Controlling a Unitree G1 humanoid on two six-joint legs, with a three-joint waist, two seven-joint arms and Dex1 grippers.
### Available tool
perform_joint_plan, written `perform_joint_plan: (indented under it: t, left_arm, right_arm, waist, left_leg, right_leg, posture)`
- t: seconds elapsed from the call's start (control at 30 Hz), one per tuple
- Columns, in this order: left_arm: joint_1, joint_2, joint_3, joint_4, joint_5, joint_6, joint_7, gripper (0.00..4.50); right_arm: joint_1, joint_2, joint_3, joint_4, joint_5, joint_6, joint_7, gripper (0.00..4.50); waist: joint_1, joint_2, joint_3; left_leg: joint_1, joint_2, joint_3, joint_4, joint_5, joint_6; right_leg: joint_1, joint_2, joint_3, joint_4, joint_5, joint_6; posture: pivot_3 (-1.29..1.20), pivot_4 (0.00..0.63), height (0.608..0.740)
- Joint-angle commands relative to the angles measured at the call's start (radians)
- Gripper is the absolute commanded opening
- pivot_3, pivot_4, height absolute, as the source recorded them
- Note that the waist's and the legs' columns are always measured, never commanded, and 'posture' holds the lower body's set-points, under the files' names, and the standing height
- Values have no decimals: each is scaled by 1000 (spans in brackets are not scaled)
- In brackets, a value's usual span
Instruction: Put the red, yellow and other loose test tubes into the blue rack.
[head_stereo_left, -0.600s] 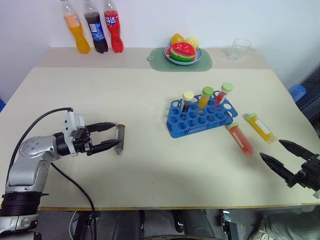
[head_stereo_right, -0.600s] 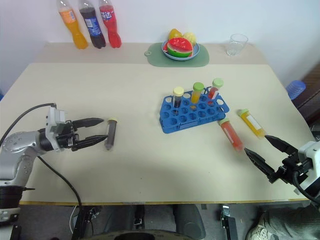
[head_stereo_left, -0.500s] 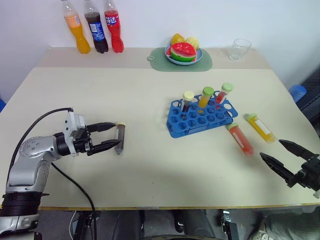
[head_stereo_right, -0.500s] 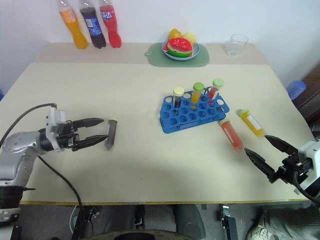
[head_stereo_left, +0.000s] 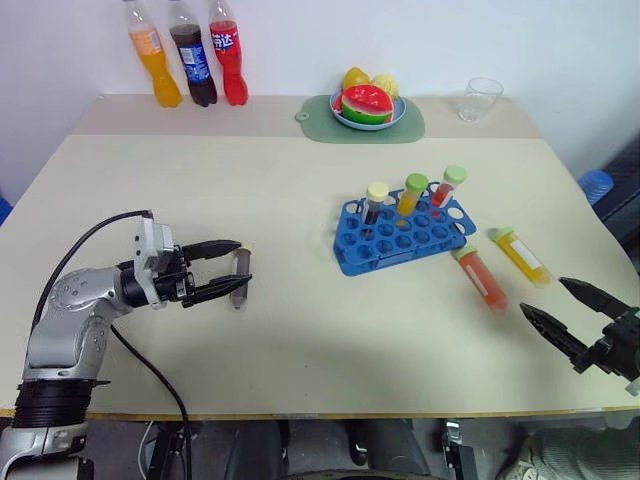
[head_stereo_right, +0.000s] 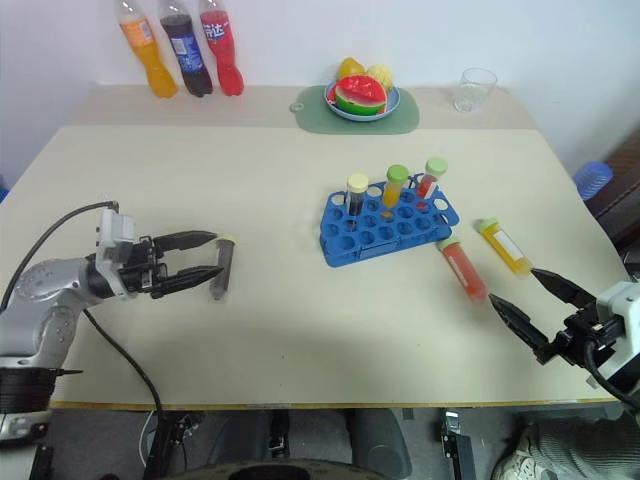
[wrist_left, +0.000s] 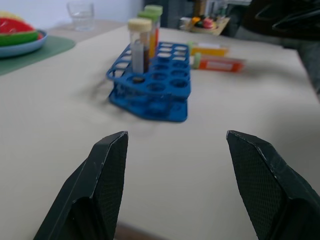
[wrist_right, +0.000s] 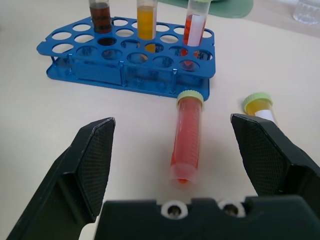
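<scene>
The blue rack (head_stereo_left: 400, 235) stands right of the table's middle with three capped tubes upright in its back row. A red tube (head_stereo_left: 480, 277) and a yellow tube (head_stereo_left: 521, 255) lie flat just right of the rack. A dark tube (head_stereo_left: 238, 280) with a pale cap lies flat at the left. My left gripper (head_stereo_left: 244, 264) is open and level, its fingertips well above the dark tube, not touching it. My right gripper (head_stereo_left: 542, 298) is open near the front right edge, pointing at the red tube (wrist_right: 186, 135) a short way ahead.
Three drink bottles (head_stereo_left: 187, 52) stand at the back left. A fruit bowl (head_stereo_left: 366, 105) on a green mat and a clear glass (head_stereo_left: 479, 98) sit at the back. A black cable (head_stereo_left: 85, 240) loops from my left wrist.
My left gripper has slid a little to the right, so its fingertips now reach over the dark tube. The right gripper and the tubes have stayed put.
</scene>
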Motion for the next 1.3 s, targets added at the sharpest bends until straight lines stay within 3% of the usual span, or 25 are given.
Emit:
perform_joint_plan:
  t: [0.03,0.2,0.3,0.5,0.7,0.97,1.1,1.3]
  left_arm:
    - [-55,6,-23,-22,-35,14,-56,3214]
    - [-142,-20,-83,-5,-28,30,-99,3214]
    - [-220,-38,-176,52,54,-31,-166,3214]
    - [-313,-112,-237,149,113,-93,-174,3214]
    - [-315,-155,-255,156,141,-123,-163,3214]
    - [-268,-134,-231,104,133,-111,-123,3214]
    - [-242,-118,-218,68,123,-94,-95,3214]
    - [-206,-104,-211,37,121,-86,-76,3214]
  right_arm:
    - [-43,-13,-25,-31,43,56,-64,4104]
    - [-152,-97,-1,48,34,168,-115,4104]
    - [-329,-244,89,254,-10,292,-127,4104]
    - [-608,-370,278,574,-60,368,-19,4104]
    - [-856,-432,511,821,-202,334,110,4104]
    - [-1133,-386,694,1108,-370,249,211,4104]
    - [-1187,-364,708,1126,-371,271,280,4104]
    - [-1060,-381,682,842,-246,466,419,4104]
  waist:
    - [0,0,0]
    - [0,0,0]
    - [-4,0,0]
    - [-1,0,0]
    - [-2,0,0]
    - [-5,1,0]
    - [-2,1,0]
    - [1,1,0]
  left_leg:
    - [0,0,0,0,0,0]
    - [0,0,0,1,0,0]
    - [0,-1,1,2,0,0]
    - [-1,-2,-1,1,0,1]
    - [-2,-2,0,2,0,1]
    - [-2,-2,0,2,0,1]
    - [-3,-2,0,2,0,1]
    - [-3,-1,0,3,0,1]
  right_leg:
    - [0,0,0,0,0,0]
    - [0,0,0,1,0,0]
    - [1,1,2,1,0,0]
    - [0,3,3,1,0,0]
    - [0,3,3,1,0,1]
    - [-1,3,3,2,0,1]
    - [-1,3,3,2,0,1]
    - [-1,3,3,2,1,3]
  posture:
    - [0,150,740]
    - [0,150,740]
    - [0,150,740]
    - [0,150,740]
    - [0,150,740]
    - [0,150,740]
    - [0,150,740]
    - [0,150,740]
